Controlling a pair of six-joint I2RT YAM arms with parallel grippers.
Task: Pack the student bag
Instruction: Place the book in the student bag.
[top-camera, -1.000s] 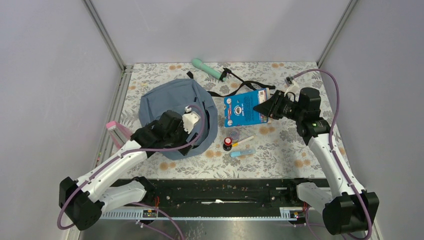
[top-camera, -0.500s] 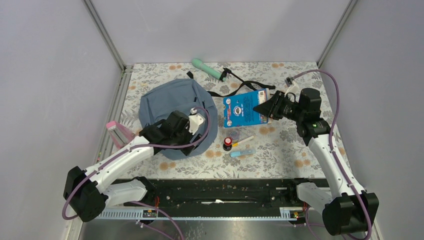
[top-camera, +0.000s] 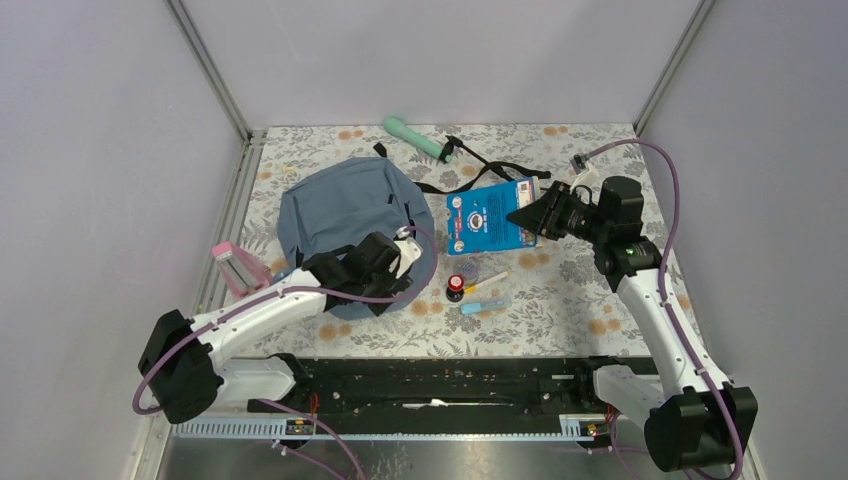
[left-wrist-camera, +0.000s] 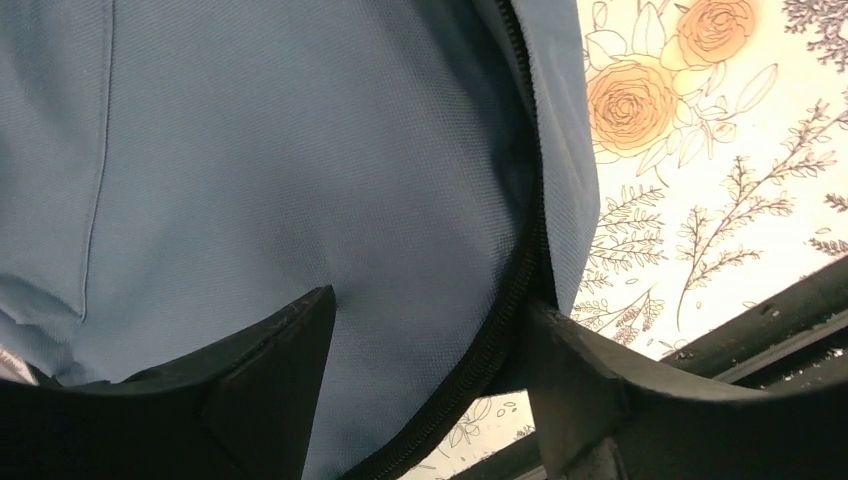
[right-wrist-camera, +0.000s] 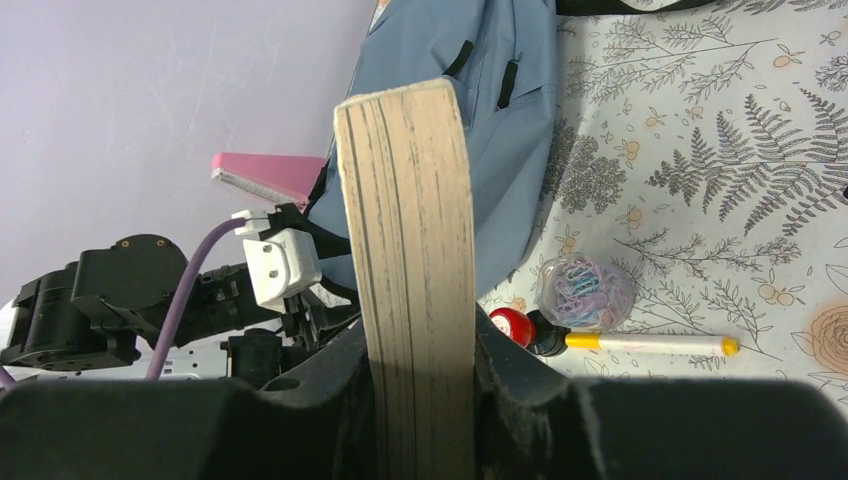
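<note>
As the left arm (top-camera: 255, 310) has slid to the near-right rim of the student bag (top-camera: 345, 215), opening it looks next.
The bag lies flat on the bench (top-camera: 560, 300), left of centre; the left fingers (left-wrist-camera: 270, 360) stand wide astride its zipper (left-wrist-camera: 500, 330), while the right fingers (right-wrist-camera: 510, 390) clamp a book (right-wrist-camera: 410, 250) on edge.

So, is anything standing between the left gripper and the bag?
Nothing visible. The left gripper is at the bag's near right edge, its open jaws astride the fabric and zipper. The book, clamped in the right gripper, is off to the right.
</note>
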